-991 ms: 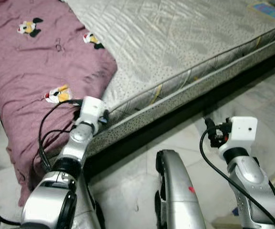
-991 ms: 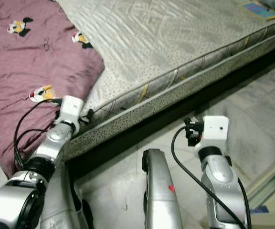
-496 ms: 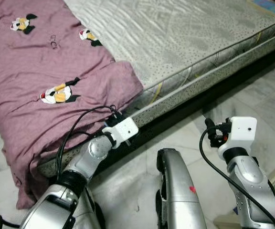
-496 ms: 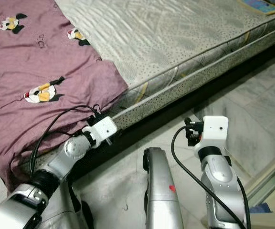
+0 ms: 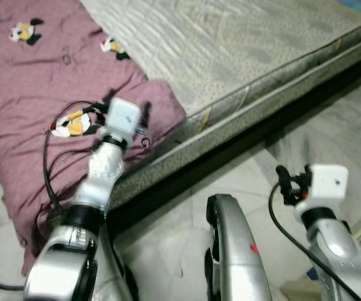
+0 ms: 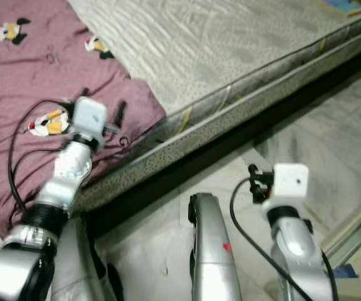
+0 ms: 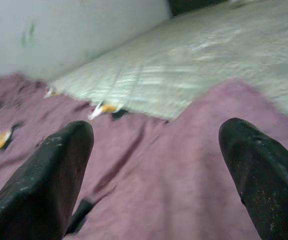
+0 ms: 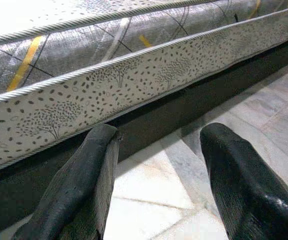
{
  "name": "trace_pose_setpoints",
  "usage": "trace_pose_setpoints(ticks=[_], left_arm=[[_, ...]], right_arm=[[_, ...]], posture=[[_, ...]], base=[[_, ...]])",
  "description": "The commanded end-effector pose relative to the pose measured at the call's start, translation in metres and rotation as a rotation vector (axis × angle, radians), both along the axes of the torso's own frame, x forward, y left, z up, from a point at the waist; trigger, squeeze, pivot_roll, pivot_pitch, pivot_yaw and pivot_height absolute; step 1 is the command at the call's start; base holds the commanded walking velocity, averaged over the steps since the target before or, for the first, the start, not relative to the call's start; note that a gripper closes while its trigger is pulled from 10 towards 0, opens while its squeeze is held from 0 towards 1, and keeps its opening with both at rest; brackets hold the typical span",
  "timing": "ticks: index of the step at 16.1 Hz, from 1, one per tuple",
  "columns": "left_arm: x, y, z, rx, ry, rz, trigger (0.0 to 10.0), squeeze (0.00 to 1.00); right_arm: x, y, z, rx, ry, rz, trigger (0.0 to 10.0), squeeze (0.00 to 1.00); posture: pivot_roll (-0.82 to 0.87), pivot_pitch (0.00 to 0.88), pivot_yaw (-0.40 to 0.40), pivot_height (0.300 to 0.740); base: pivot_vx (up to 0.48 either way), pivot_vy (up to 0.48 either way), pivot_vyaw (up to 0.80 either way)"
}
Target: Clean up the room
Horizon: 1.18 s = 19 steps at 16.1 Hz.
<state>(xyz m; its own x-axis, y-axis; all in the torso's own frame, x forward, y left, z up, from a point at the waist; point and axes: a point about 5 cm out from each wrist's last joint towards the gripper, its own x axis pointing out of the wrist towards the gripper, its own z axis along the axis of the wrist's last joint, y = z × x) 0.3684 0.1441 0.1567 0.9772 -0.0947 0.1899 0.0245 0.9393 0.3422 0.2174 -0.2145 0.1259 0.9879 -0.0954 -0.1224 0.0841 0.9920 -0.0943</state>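
Note:
A purple blanket printed with cartoon mice covers the left part of a grey quilted mattress; its corner bunches near the mattress edge. My left gripper hovers just above that corner. In the left wrist view it is open, its fingers wide apart with blanket between and below them, holding nothing. My right gripper hangs over the floor in front of the bed. Seen in the right wrist view, it is open and faces the mattress side.
A dark gap runs under the bed along the pale marble floor. A blue and yellow book lies at the mattress's far right. My own silver body fills the lower middle.
My left arm has swung up from the mattress edge to above the blanket corner. That corner was dragged rightward earlier and now lies bunched. My right gripper sits slightly lower in the picture.

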Motion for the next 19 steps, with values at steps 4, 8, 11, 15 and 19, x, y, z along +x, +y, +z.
trace_pose_setpoints(ticks=[4,8,11,15,19], left_arm=[[0.018,0.006,-0.026,-0.083,0.32,0.068,10.0,0.0],[0.022,-0.031,-0.03,-0.029,0.463,-0.071,10.0,0.0],[0.02,-0.058,-0.029,0.039,0.463,-0.205,10.0,0.0],[0.01,-0.071,-0.035,0.186,0.336,-0.294,10.0,0.0],[0.008,-0.053,-0.008,0.225,0.052,-0.231,10.0,0.0]], right_arm=[[-0.031,-0.002,0.016,-0.031,0.013,-0.012,10.0,0.0],[-0.04,-0.004,0.017,-0.036,0.044,-0.02,10.0,0.0],[-0.033,0.001,0.017,-0.024,0.047,-0.011,10.0,0.0],[-0.019,0.007,0.014,0.005,0.027,0.004,10.0,0.0],[0.018,0.022,0.014,0.046,-0.035,0.054,10.0,0.0]], posture=[[-0.35,0.273,0.028,0.467],[-0.37,0.293,0.024,0.467],[-0.35,0.281,0.026,0.467],[-0.29,0.234,0.037,0.467],[-0.19,0.17,0.012,0.467]], base=[[0.0,0.0,0.0],[0.0,0.0,0.0],[0.0,0.0,0.0],[0.0,0.0,0.0],[0.0,0.0,0.0]])
